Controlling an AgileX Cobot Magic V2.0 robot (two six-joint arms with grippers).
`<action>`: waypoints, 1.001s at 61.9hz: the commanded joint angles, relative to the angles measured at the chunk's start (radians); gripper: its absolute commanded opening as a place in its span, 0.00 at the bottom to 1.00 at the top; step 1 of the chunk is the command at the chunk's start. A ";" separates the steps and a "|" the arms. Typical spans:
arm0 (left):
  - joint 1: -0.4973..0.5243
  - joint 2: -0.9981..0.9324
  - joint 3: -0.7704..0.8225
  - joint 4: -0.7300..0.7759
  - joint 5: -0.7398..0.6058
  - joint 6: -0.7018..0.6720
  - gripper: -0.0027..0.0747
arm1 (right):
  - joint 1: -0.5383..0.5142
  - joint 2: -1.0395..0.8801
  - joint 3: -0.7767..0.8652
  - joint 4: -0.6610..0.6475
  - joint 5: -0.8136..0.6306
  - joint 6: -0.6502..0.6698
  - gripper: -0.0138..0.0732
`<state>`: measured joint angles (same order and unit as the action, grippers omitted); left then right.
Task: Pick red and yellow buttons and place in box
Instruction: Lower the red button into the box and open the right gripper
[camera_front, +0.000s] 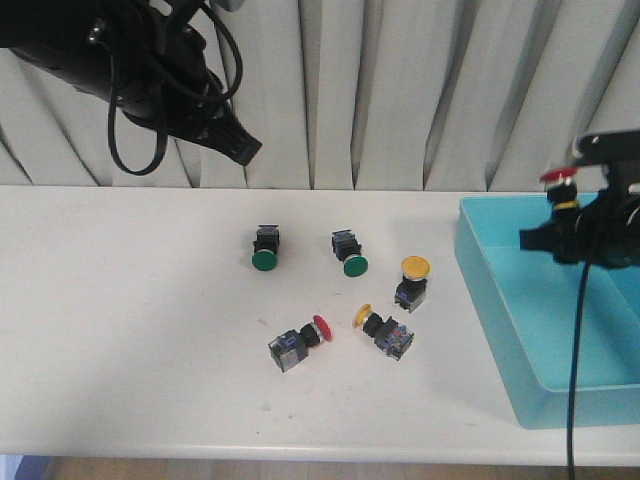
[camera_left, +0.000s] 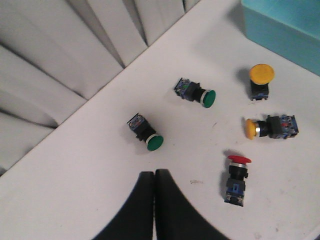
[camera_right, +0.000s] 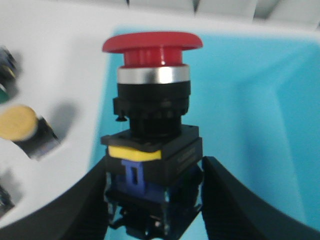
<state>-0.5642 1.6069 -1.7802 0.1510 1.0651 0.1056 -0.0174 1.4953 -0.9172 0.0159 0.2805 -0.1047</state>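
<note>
- Red and yellow buttons, front view: a red-capped button (camera_front: 298, 345) lies on its side on the white desk (camera_front: 130, 330), with a yellow one (camera_front: 384, 330) on its side beside it and another yellow one (camera_front: 412, 282) standing cap-up near the box (camera_front: 510, 330). Two green-capped buttons (camera_front: 265, 247) lie behind them. The light-blue box sits at the desk's right edge. The right end effector (camera_front: 572, 215) hovers over the box, gripping a red button (camera_front: 558, 180). The left end effector (camera_front: 240, 148) hangs high above the desk, holding nothing.
- Left wrist view: the left end effector (camera_left: 154, 182) has its fingers pressed together, empty, above the desk. The red-capped button (camera_left: 236, 177) lies nearest.
- Right wrist view: the right end effector (camera_right: 155, 200) clamps the held button's (camera_right: 152, 145) blocky black body, red mushroom cap pointing away, silver collar below it, over the box's interior (camera_right: 260, 125).
</note>
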 joint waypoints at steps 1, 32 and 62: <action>-0.003 -0.041 -0.026 0.027 -0.032 -0.058 0.02 | -0.016 0.054 -0.034 0.013 -0.050 0.014 0.16; -0.003 -0.038 -0.026 0.027 -0.029 -0.080 0.03 | -0.020 0.345 -0.191 0.041 0.110 0.004 0.29; -0.003 -0.038 -0.026 -0.054 -0.089 -0.096 0.09 | -0.020 0.292 -0.224 0.041 0.160 -0.013 0.75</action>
<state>-0.5642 1.6061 -1.7802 0.1293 1.0576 0.0152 -0.0295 1.8752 -1.1107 0.0558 0.4657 -0.1061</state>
